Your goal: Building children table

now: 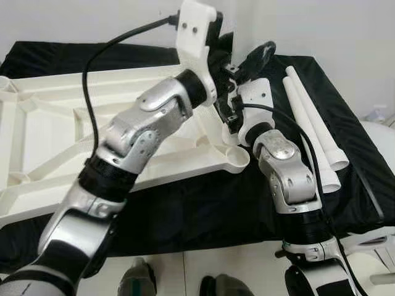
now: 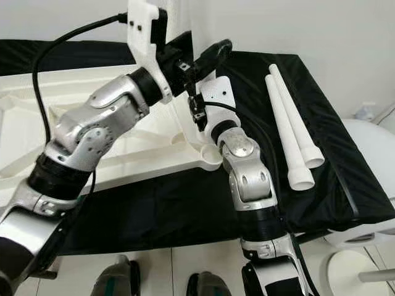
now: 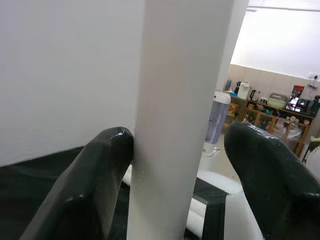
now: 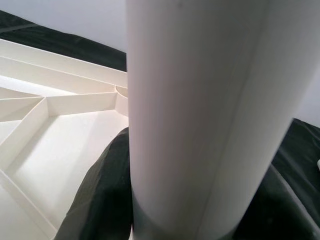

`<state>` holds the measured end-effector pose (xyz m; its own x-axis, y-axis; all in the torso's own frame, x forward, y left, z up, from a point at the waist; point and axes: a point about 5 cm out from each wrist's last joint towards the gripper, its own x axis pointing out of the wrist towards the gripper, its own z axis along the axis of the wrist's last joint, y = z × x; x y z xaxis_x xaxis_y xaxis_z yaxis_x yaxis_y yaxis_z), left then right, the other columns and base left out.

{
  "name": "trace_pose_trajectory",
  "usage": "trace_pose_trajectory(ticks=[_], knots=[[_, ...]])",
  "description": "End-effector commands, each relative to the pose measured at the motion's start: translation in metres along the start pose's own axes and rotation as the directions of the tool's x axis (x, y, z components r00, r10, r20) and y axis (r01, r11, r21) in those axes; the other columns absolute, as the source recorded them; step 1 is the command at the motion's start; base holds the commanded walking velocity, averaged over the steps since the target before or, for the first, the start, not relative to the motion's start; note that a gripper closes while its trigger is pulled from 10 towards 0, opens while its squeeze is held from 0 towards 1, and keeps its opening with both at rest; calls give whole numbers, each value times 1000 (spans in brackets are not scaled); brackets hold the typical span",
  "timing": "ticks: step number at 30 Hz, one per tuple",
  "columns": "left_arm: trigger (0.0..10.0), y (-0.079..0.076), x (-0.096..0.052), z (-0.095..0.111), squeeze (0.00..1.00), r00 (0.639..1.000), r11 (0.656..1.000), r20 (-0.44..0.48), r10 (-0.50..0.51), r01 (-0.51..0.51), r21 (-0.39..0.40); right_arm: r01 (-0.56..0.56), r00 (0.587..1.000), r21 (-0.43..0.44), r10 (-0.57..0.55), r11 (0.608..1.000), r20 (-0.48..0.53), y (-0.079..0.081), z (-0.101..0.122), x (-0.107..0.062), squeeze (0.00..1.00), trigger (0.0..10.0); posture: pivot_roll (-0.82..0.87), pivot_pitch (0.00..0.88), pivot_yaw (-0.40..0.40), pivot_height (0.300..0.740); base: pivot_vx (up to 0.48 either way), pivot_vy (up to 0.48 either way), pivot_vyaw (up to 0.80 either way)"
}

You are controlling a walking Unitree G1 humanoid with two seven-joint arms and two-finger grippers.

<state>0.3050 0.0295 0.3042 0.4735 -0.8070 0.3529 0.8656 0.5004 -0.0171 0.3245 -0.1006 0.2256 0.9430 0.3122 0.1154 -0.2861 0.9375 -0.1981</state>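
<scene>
Both grippers raised at the far middle of the scene, over the right edge of the tabletop, close to its near right corner. Left gripper (image 3: 175,165) spread around an upright white leg tube (image 3: 182,100): one finger (image 3: 95,175) touching the tube's side, other finger (image 3: 272,170) apart from it. Right gripper (image 4: 170,200) clamped on a second upright white leg tube (image 4: 200,100), black fingers (image 4: 102,190) pressed against both sides. Tubes standing between the two wrists, mostly hidden in the head views behind the left wrist camera mount (image 1: 196,28). Below them, upside-down white tabletop (image 1: 55,135) lying ribbed side up on the black cloth (image 1: 203,209), left of centre, round corner socket (image 1: 236,159) at its near right corner beside the right forearm. Two more white legs (image 2: 290,132) lying side by side on the cloth, right, well apart from the grippers. Robot's feet (image 1: 139,280) at near edge.
</scene>
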Motion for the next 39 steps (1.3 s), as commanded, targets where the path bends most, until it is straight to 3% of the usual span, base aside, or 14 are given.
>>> trace_pose_trajectory(ticks=[1, 23, 24, 26, 28, 31, 39], knots=[[10000, -20, -8, 0, 0, 925, 925, -14, -380, 380, 13, 30, 999, -10, -30, 999, 15, -7, 1, -1, 0, 10000, 51, 66, -68, 740, 0, 0, 0], [10000, 9, -37, 2, 0, 973, 973, -43, -229, 230, 35, 119, 993, -44, -118, 992, 23, -36, 1, 1, 0, 10000, 47, 80, -69, 740, 0, 0, 0], [10000, 11, -39, -1, 0, 978, 978, -54, -203, 205, 43, 127, 992, -45, -126, 991, 25, -38, 2, 1, 0, 10000, 47, 81, -63, 740, 0, 0, 0], [10000, 19, -43, -18, 0, 985, 983, -146, -89, 110, 144, 144, 989, -48, -142, 988, 31, -42, 2, 0, 0, 10000, 50, 84, -61, 740, 0, 0, 0], [10000, 19, -43, -18, 0, 985, 983, -146, -89, 110, 144, 144, 989, -48, -142, 988, 31, -42, 2, 0, 0, 10000, 50, 84, -61, 740, 0, 0, 0], [10000, 21, -43, -35, 0, 973, 980, -229, 7, 39, 197, 150, 988, -54, -149, 987, 36, -45, 3, 0, 0, 10000, 59, 88, -63, 740, 0, 0, 0], [10000, 14, -44, -66, 0, 941, 967, -326, 92, -7, 254, 143, 989, -83, -139, 986, 59, -50, 5, 3, 0, 10000, 69, 90, -75, 740, 0, 0, 0]])
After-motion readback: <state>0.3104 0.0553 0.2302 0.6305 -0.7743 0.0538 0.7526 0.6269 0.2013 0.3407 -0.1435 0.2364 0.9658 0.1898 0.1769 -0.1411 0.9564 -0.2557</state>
